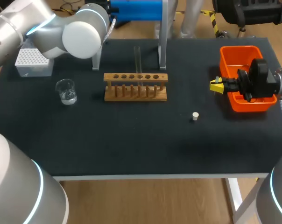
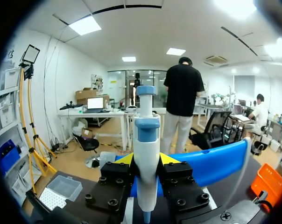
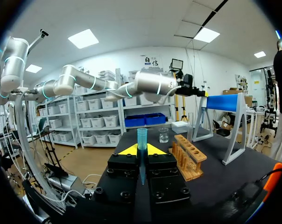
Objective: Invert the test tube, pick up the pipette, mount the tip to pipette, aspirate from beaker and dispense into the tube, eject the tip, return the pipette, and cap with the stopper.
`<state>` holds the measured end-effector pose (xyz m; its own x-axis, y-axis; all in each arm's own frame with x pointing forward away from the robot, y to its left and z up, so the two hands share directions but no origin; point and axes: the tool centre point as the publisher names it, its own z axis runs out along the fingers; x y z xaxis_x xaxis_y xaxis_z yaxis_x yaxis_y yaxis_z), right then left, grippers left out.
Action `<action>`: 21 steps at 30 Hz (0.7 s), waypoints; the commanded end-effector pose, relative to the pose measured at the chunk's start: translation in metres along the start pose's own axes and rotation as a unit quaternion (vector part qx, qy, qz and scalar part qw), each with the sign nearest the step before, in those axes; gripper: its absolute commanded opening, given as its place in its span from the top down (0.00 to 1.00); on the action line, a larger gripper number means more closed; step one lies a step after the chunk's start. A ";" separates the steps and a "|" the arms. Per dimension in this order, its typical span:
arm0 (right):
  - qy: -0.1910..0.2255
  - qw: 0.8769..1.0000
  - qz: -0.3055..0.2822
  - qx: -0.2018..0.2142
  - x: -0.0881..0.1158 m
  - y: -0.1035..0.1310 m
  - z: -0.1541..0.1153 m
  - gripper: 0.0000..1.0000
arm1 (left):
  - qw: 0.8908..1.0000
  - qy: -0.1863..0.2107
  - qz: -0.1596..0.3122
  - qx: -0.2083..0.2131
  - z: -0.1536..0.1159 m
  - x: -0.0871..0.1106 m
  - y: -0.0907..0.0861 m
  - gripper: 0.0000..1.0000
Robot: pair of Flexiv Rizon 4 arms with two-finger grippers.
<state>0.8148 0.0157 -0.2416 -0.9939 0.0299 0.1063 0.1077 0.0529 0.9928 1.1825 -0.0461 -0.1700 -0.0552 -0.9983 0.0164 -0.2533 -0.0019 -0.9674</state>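
Observation:
In the left wrist view my left gripper (image 2: 145,161) is shut on a white and blue pipette (image 2: 146,135), held upright in front of the blue stand (image 2: 211,163). In the head view this gripper is hidden behind my left arm (image 1: 82,32) at the table's back. My right gripper (image 1: 217,87) hovers at the orange bin's left side, shut on a blue pipette tip (image 3: 142,149). A clear test tube (image 1: 137,60) stands upright in the wooden rack (image 1: 135,87). To the rack's left sits the glass beaker (image 1: 66,91). The white stopper (image 1: 195,116) lies on the mat.
A white tip box (image 1: 33,61) sits at the back left. The orange bin (image 1: 234,56) stands at the right edge. The blue stand's metal legs (image 1: 162,42) rise behind the rack. The table's front edge runs below the stopper.

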 end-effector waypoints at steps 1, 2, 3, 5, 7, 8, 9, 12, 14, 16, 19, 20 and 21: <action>-0.001 1.000 0.000 0.001 0.001 0.000 -0.001 1.00 | 1.000 0.023 -0.012 -0.003 -0.008 -0.005 -0.007 1.00; -0.001 1.000 0.000 0.001 0.001 0.000 -0.001 1.00 | 0.999 0.031 -0.010 -0.004 -0.011 -0.005 -0.009 1.00; -0.001 1.000 0.000 0.001 0.001 0.000 -0.001 1.00 | 0.999 0.045 -0.009 -0.002 -0.015 -0.005 -0.012 1.00; -0.001 1.000 0.000 0.001 0.001 0.000 -0.001 1.00 | 0.997 0.072 0.000 -0.003 -0.024 -0.003 -0.018 1.00; -0.001 1.000 0.000 0.001 0.001 0.000 -0.001 1.00 | 0.996 0.090 0.009 -0.004 -0.034 -0.003 -0.025 1.00; -0.001 1.000 0.000 0.001 0.001 0.000 -0.001 1.00 | 0.995 0.100 0.014 -0.003 -0.040 -0.003 -0.028 1.00; -0.001 1.000 0.000 0.001 0.001 0.000 -0.001 1.00 | 0.994 0.112 0.016 0.000 -0.045 -0.004 -0.032 1.00; -0.001 1.000 0.000 0.001 0.001 0.000 -0.001 1.00 | 0.990 0.136 0.027 0.004 -0.061 -0.008 -0.042 1.00; -0.001 1.000 0.000 0.001 0.001 0.000 -0.001 1.00 | 0.988 0.152 0.034 0.007 -0.073 -0.010 -0.049 1.00; -0.001 1.000 0.000 0.001 0.001 0.000 -0.001 1.00 | 0.984 0.177 0.038 0.006 -0.083 -0.012 -0.057 1.00; -0.001 1.000 0.000 0.001 0.001 0.000 -0.001 1.00 | 0.976 0.210 0.063 -0.001 -0.098 -0.013 -0.067 1.00; -0.001 1.000 0.000 0.001 0.001 0.000 -0.001 1.00 | 0.973 0.221 0.069 0.002 -0.103 -0.013 -0.070 1.00; -0.001 1.000 0.000 0.001 0.001 0.000 -0.001 1.00 | 0.970 0.231 0.074 0.004 -0.109 -0.014 -0.074 1.00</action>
<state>0.8148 0.0157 -0.2416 -0.9939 0.0299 0.1062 0.1077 0.0529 0.9928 1.1129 -0.0395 -0.0845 -0.3843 -0.9224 -0.0377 -0.1611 0.1072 -0.9811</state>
